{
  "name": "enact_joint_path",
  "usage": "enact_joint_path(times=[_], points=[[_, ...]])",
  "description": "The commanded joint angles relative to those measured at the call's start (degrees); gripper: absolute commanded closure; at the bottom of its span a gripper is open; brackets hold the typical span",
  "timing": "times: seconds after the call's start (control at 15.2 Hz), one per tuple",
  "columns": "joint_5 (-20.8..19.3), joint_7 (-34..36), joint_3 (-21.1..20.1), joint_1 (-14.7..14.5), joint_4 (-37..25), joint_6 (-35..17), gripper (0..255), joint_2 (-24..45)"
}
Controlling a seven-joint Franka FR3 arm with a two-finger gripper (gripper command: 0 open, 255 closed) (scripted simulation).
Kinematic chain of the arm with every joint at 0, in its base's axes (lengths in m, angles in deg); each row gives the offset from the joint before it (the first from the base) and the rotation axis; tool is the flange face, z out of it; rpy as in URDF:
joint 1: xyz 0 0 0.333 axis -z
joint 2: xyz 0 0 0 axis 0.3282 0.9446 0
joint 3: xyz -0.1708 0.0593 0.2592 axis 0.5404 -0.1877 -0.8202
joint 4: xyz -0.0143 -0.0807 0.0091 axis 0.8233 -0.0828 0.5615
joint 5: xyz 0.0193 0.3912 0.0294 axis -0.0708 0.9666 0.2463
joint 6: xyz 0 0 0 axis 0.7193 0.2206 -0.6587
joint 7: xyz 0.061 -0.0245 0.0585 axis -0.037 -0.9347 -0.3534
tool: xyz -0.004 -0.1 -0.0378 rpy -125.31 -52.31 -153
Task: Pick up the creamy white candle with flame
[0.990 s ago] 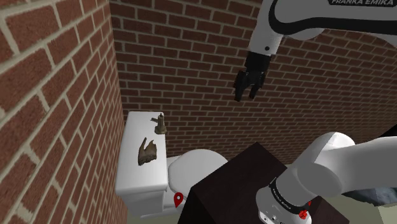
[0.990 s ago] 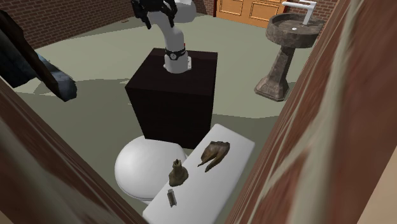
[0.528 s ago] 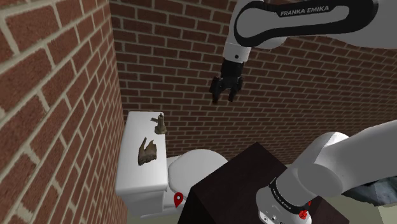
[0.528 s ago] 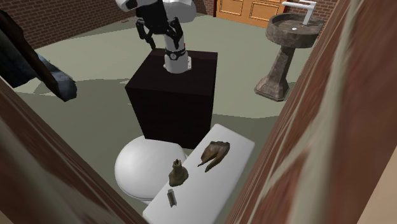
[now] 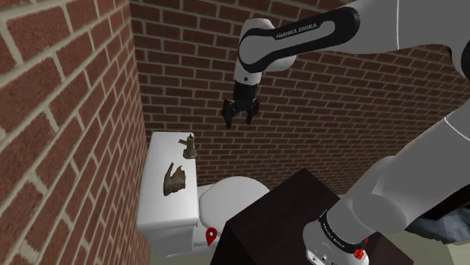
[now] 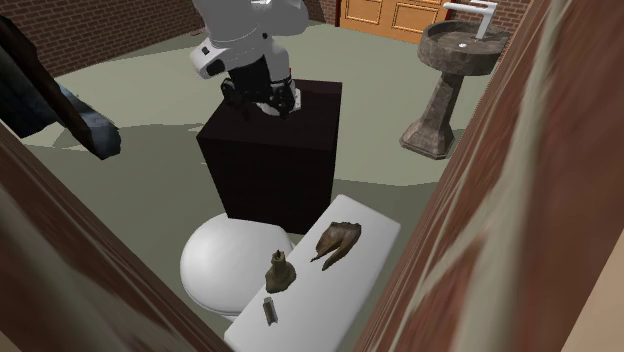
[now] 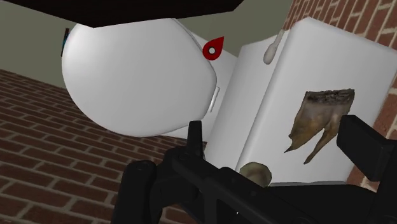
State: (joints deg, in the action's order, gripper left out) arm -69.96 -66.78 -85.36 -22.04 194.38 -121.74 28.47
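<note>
Nothing grasped yet: my gripper [image 5: 239, 119] hangs empty in the air with fingers apart, the brownish candle [image 5: 189, 147] sits well below it on the toilet tank lid [image 5: 154, 175], so descent, closing and lift are all left.

Brownish candle [image 5: 190, 147] atop white tank [image 5: 157, 190]

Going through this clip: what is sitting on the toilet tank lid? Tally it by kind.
Brown candle: 1
Brown wing-shaped piece: 1
Small grey bar: 1
Total: 3
</note>
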Motion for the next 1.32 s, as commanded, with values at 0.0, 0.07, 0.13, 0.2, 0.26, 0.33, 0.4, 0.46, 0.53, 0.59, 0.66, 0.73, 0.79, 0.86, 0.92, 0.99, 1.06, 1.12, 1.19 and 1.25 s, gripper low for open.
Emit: enact_joint_path(times=[0.0, 0.07, 0.13, 0.2, 0.26, 0.33, 0.4, 0.46, 0.53, 0.59, 0.66, 0.73, 0.79, 0.86, 0.92, 0.99, 1.06, 1.12, 1.19, 1.25], points=[[-0.61, 1.50, -0.51, -0.23, -3.01, -1.66, 0, 4.75], [-0.97, 2.20, -0.68, -0.36, -4.51, -2.42, 0, 7.07], [-1.36, 2.91, -0.82, -0.51, -6.09, -3.09, 0, 9.39], [-1.77, 3.62, -0.93, -0.67, -7.75, -3.69, 0, 11.71], [-2.19, 4.32, -1.00, -0.84, -9.47, -4.21, 0, 14.03], [-2.62, 5.01, -1.03, -1.05, -11.28, -4.65, 0, 16.35], [-3.06, 5.68, -1.03, -1.27, -13.16, -5.02, 0, 18.68], [-3.49, 6.35, -0.99, -1.52, -15.12, -5.30, 0, 21.01], [-3.92, 6.99, -0.92, -1.79, -17.16, -5.50, 0, 23.35], [-4.34, 7.62, -0.83, -2.06, -19.29, -5.62, 0, 25.70], [-4.74, 8.22, -0.71, -2.35, -21.51, -5.66, 0, 28.05], [-5.13, 8.80, -0.58, -2.64, -23.82, -5.62, 0, 30.42], [-5.49, 9.35, -0.42, -2.95, -26.23, -5.50, 0, 32.80], [-5.84, 9.88, -0.25, -3.26, -28.75, -5.29, 0, 35.21], [-6.16, 10.38, -0.07, -3.58, -31.38, -4.99, 0, 37.65], [-6.46, 10.87, 0.11, -3.89, -34.14, -4.60, 0, 40.12], [-6.74, 11.32, 0.31, -4.21, -37.03, -4.11, 0, 42.63], [-7.00, 11.76, 0.51, -4.52, -40.08, -3.52, 0, 45.20], [-7.24, 12.17, 0.71, -4.83, -43.31, -2.82, 0, 47.83], [-7.46, 12.57, 0.91, -5.14, -46.75, -2.00, 0, 50.55]])
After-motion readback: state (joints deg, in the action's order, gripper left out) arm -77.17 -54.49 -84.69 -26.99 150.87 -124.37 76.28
